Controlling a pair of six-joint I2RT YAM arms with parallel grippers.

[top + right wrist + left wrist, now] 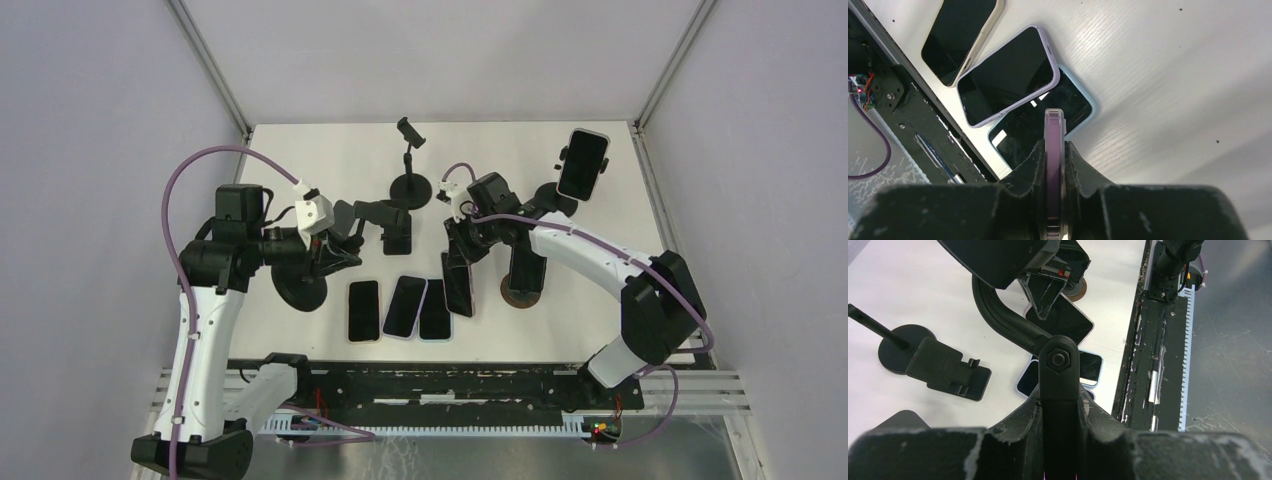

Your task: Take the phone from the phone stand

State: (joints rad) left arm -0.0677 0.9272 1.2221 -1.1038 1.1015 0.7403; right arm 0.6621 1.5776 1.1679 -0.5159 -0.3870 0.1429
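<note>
Phone (1053,125) pinched edge-on in right gripper (1054,157), clear of stand (1063,360), just above three phones (1008,75) lying flat near front edge of table (1173,75). Stand's jointed arm clamped in left gripper (1060,412). Removal judged done; remaining: set down beside row, release both grips.

No text, label or number is legible (the phone screens (1008,75) are dark).

The left end effector (1060,407) clamps the jointed arm of the phone stand (1000,315) above phones (1090,368) lying flat.
</note>
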